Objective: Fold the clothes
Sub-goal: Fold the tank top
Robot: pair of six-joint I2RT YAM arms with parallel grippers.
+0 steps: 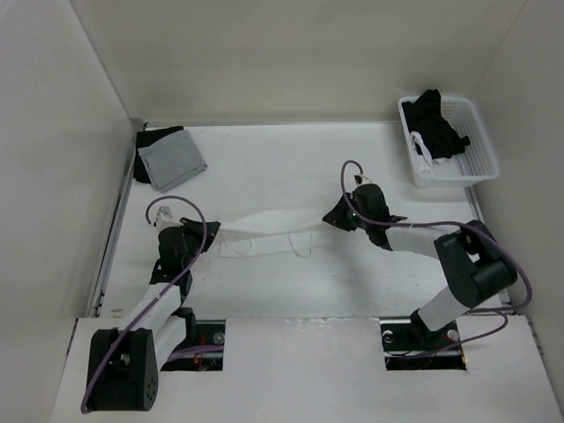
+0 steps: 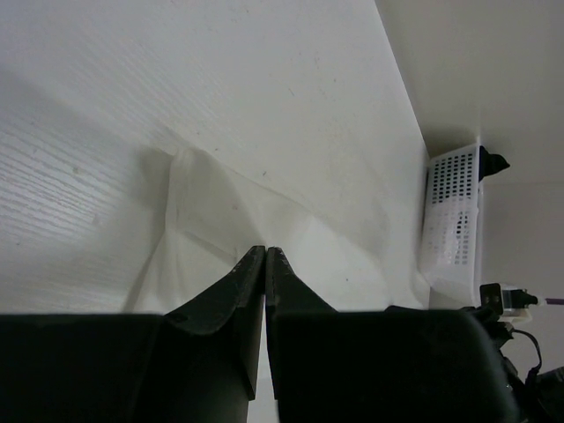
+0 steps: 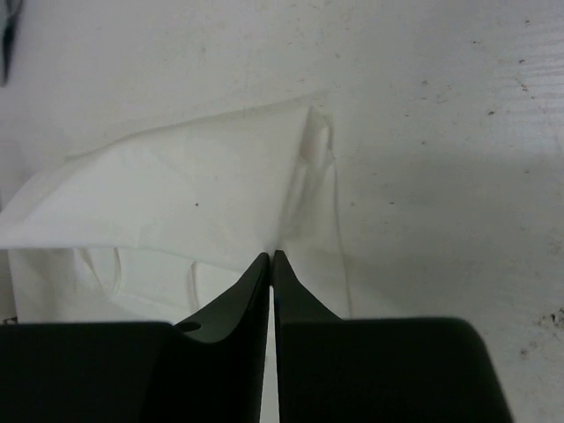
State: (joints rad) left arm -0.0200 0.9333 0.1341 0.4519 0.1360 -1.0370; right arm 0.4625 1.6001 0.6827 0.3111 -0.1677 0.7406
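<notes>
The left gripper [image 2: 265, 250] has its two dark, smooth fingers [image 2: 231, 295] pressed together to a hairline, and the edge of the clothes [image 2: 238, 207] is nipped at their tips. The right gripper [image 3: 271, 256] stands the same way, with its tapered tips closed on a fold of the same white fabric.

Between the two grips the garment is drawn out into a long, narrow band over the table [image 1: 291, 159]. Its long axis runs side to side, one end pointing toward the basket [image 1: 451, 180] and the other away from it. The end in the right gripper is the nearer to the basket, though well apart from it.

The fabric is thin and soft, with shallow creases. Narrow loop straps [image 1: 302, 244] lie along the edge turned away from the basket.

The basket is rectangular, of white perforated plastic, and holds crumpled black garments [image 1: 438, 123]. Across the table from the basket, in the opposite far corner, a grey cloth [image 1: 172, 159] lies square and flat, overlapping a black piece [image 1: 145, 141]. The table is white with a fine grain.
</notes>
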